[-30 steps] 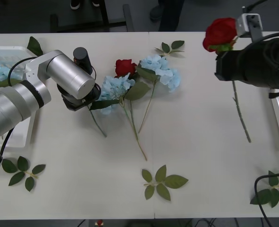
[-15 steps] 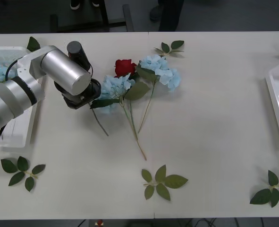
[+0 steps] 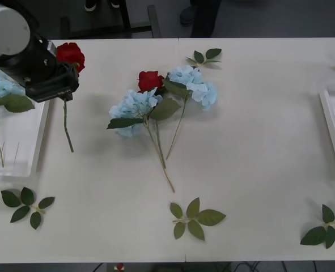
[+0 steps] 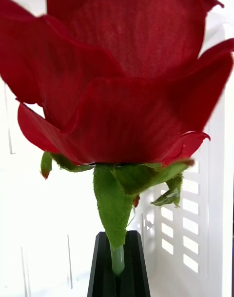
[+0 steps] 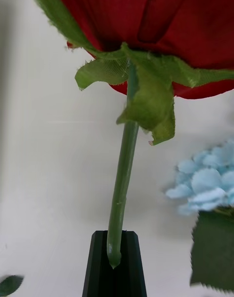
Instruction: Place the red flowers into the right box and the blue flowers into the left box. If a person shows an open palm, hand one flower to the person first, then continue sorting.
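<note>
Left gripper [image 5: 114, 267] has its black fingers pinched on the stem of a red rose [image 3: 70, 55], held above the tabletop [image 3: 252, 141] next to the left box [image 3: 37, 148], stem hanging toward the table. That box already has a blue hydrangea [image 3: 0, 88] in it. Right gripper [image 4: 118, 270] is also clamped on a rose stem, the red bloom [image 4: 122, 77] right above the fingertips, over the white slotted right box [image 4: 195, 219]. Mid-table: another rose [image 3: 149, 80] tucked against two blue hydrangeas [image 3: 134, 106], stems crossing.
</note>
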